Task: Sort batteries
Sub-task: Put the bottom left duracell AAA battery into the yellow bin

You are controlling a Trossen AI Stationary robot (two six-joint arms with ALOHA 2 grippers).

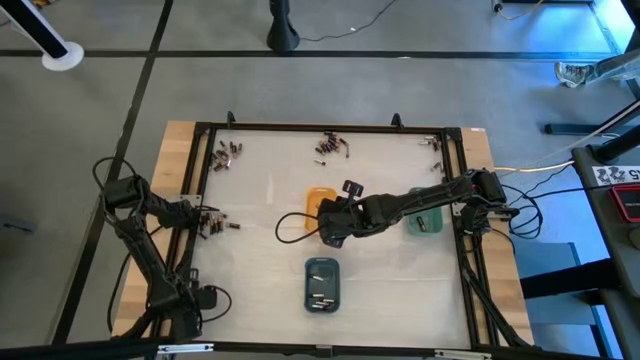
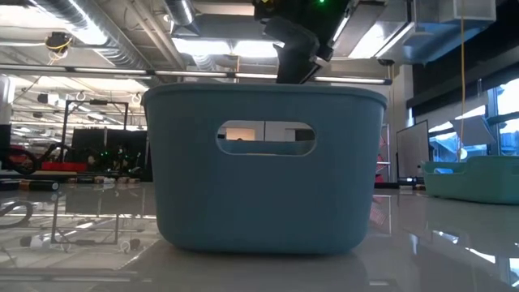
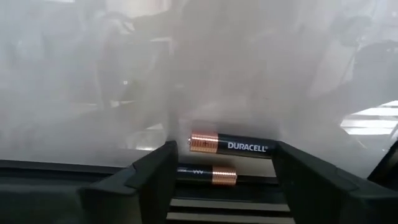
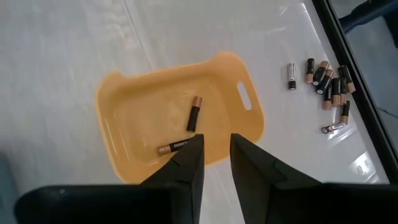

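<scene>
My left gripper [image 1: 205,222] points down at the table's left edge over a small cluster of batteries [image 1: 218,224]. In its wrist view its open fingers stand at the two ends of a black-and-copper battery [image 3: 230,145] lying on the table; I cannot tell whether they touch it. A second battery [image 3: 206,174] lies between them, nearer the wrist. My right gripper [image 4: 216,155] hovers over the right rim of the orange tray [image 4: 137,118], a narrow gap between its fingers and nothing in it. Two batteries [image 4: 194,113] lie in that tray.
A slate-blue tray [image 1: 321,283] with a few batteries stands near the front middle and fills the low view [image 2: 263,170]. A green tray [image 1: 425,222] sits under the right arm. More battery clusters lie at the far left [image 1: 228,152] and far middle [image 1: 332,145]. A black frame [image 1: 330,127] rims the table.
</scene>
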